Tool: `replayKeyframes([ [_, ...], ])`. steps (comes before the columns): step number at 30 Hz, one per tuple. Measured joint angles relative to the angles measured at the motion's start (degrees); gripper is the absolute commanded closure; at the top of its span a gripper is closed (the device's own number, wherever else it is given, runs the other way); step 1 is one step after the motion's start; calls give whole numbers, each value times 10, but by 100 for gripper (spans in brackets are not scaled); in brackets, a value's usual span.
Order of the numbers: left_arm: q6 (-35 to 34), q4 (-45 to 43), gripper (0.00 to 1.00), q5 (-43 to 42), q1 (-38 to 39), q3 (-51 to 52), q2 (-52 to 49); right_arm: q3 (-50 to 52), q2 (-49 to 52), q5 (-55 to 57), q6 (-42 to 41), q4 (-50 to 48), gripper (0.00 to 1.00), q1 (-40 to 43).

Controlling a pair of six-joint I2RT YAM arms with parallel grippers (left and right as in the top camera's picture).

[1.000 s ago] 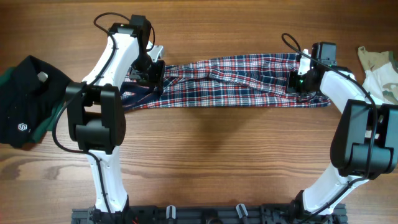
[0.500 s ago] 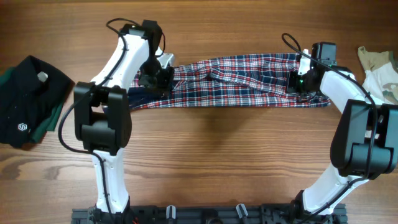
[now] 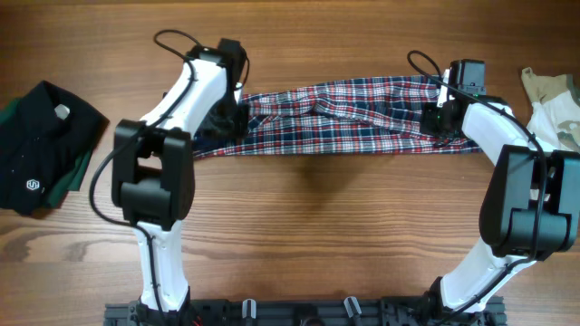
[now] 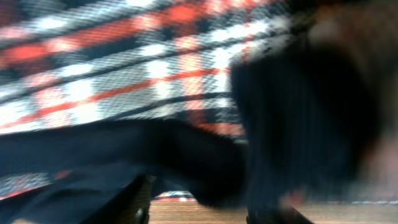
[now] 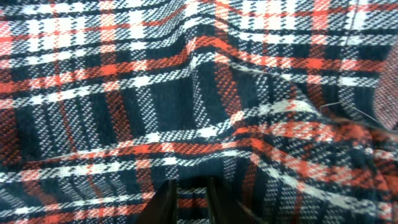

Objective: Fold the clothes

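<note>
The wooden counter [image 3: 299, 217] carries the plaid shirt [image 3: 344, 127], bunched into a long band toward 12 o'clock and running from 9 to 3. A black garment [image 3: 41, 149] lies at 9 o'clock and a white and beige garment [image 3: 553, 109] at 2 o'clock. The left pincer [image 3: 227, 122] sits on the shirt's 9 o'clock end, too blurred to tell its state. The right pincer [image 5: 189, 196] presses the 3 o'clock end with a narrow gap; whether it grips, I cannot tell.

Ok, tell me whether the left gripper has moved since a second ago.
Yes. The left gripper has shifted slightly toward 6 o'clock over the red, navy and white plaid cloth shirt.
</note>
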State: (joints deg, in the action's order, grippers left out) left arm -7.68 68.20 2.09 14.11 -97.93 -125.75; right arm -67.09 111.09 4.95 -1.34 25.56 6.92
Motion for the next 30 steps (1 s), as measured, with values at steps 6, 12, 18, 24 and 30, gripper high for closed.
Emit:
replayKeyframes([
  [6,-25,-9,21,-21,-45,-30,163,1,0,17,-13,-2,80,6],
  [12,-68,-83,17,-26,-149,35,136,2,0,5,-15,-6,80,9],
  [18,-71,-218,17,-81,-171,139,118,3,0,-1,-15,-8,80,12],
  [24,-77,-314,59,-86,-171,209,115,3,0,-7,-15,-8,80,14],
  [30,-54,-370,82,-45,-171,209,82,3,0,-9,-15,-8,84,14],
])
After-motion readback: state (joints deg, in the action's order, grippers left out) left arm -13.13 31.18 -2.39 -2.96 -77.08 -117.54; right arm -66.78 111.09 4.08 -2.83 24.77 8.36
